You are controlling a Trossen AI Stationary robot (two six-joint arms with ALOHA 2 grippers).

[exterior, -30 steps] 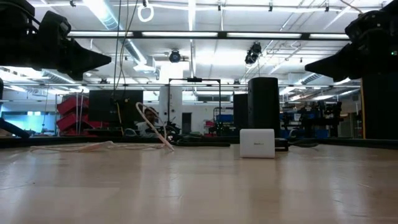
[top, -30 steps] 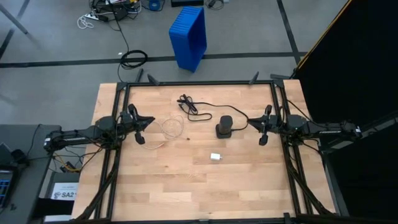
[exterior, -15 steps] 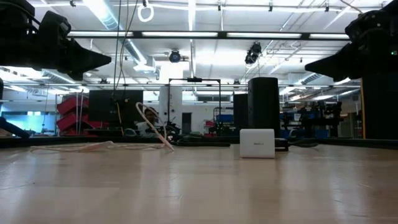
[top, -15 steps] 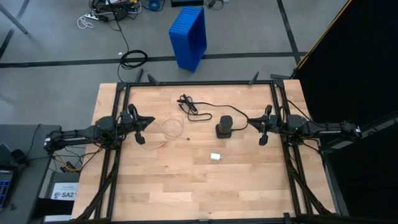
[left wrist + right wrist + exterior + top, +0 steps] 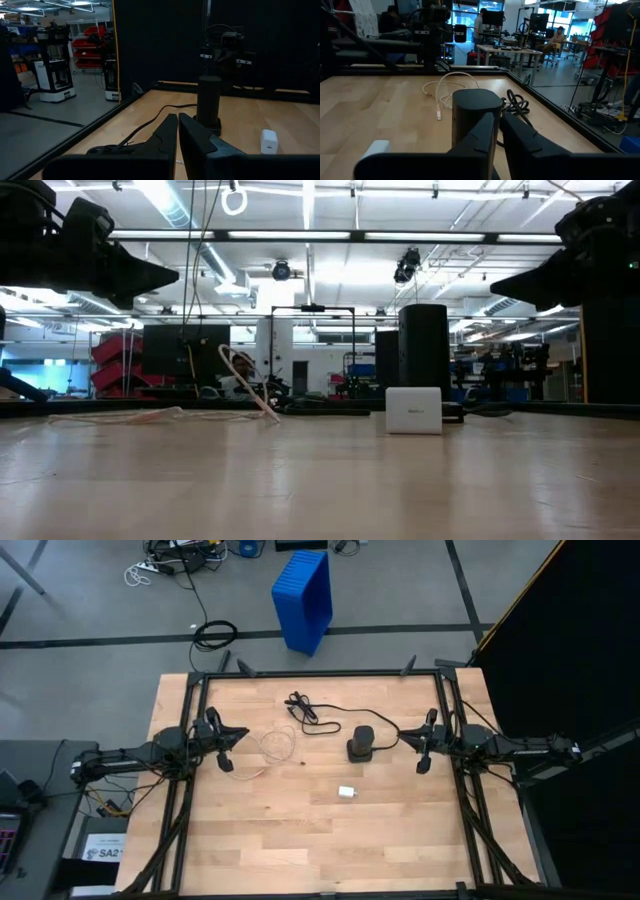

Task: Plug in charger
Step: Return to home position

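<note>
White adapter (image 5: 346, 792) lies loose on the bench (image 5: 300, 850) near the black outlet (image 5: 361, 743); the cable (image 5: 272, 747) coils apart from both. Left jaws and right jaws, at opposite sides, are clenched empty.

A grey concrete floor (image 5: 420, 590) fills the upper part of the high view, crossed by dark tape lines (image 5: 100, 641). A blue plastic crate (image 5: 303, 598) stands at upper centre, with a coiled black cable (image 5: 214, 635) to its left. A black curtain (image 5: 575, 640) (yellow along its edge) covers the right side. The light wooden table (image 5: 300, 850) sits in the lower middle. In the low view, long ceiling lights (image 5: 165, 200) run across the top, and red storage racks (image 5: 118, 350) show at middle left.
</note>
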